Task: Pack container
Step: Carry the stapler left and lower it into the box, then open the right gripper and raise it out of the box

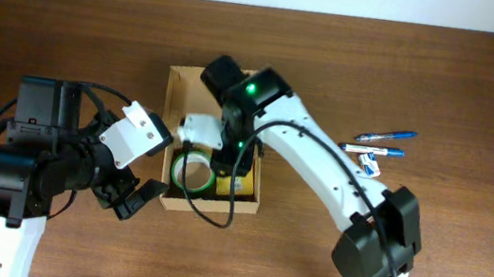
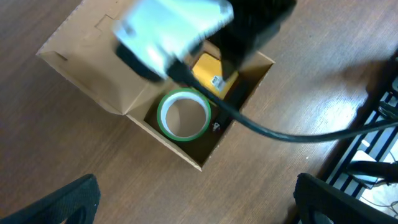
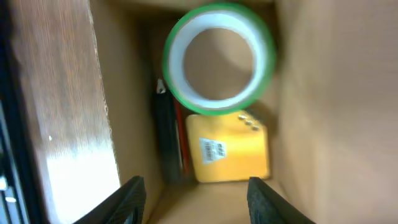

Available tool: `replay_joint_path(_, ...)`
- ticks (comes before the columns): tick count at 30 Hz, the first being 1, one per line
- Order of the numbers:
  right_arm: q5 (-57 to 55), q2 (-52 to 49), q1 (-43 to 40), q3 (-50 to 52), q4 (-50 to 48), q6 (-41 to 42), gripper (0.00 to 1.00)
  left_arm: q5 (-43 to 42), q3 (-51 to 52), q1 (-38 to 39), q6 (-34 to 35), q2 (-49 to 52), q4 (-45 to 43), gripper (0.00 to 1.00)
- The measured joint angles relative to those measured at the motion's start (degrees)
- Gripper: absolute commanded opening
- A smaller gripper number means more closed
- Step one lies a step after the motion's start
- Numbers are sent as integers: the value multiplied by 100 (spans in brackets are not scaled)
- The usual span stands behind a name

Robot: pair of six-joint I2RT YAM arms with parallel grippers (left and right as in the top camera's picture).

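The container (image 1: 185, 97) is a tan cardboard box in mid-table, its flap lid (image 2: 93, 56) folded open to the far side. Inside lie a green tape roll (image 1: 191, 171), a yellow block (image 1: 239, 187) and a thin dark item with a red stripe (image 3: 169, 137). My right gripper (image 3: 199, 202) hangs open over the box interior, nothing between its fingers, just short of the yellow block (image 3: 229, 146) and tape roll (image 3: 217, 59). My left gripper (image 2: 196, 208) stands wide open over bare table, near the box's front corner, holding nothing.
Two blue pens (image 1: 386, 136) and a small white-and-blue item (image 1: 372, 167) lie on the wooden table (image 1: 482, 93) to the right of the box. The right arm's cable (image 2: 261, 127) crosses above the box.
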State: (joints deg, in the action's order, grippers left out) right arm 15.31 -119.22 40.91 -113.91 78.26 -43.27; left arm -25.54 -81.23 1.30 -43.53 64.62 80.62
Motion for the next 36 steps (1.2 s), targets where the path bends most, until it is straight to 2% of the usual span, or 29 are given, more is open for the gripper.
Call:
replay_joint_path(7,4,7,-518,-863,564,1119,55,0,0,0,0,0,0,100)
replay_joint_path(14,-184,11,-1189,-876,874,2728,55,0,0,0,0,0,0,100)
replay_joint_path(19,-586,11,-1235,-588,850,3578,55,0,0,0,0,0,0,100)
replay_joint_path(29,-715,11,-1202,809,-208,4457,55,0,0,0,0,0,0,100)
replay_joint_path(36,-739,15,-964,999,-518,4629,55,0,0,0,0,0,0,100)
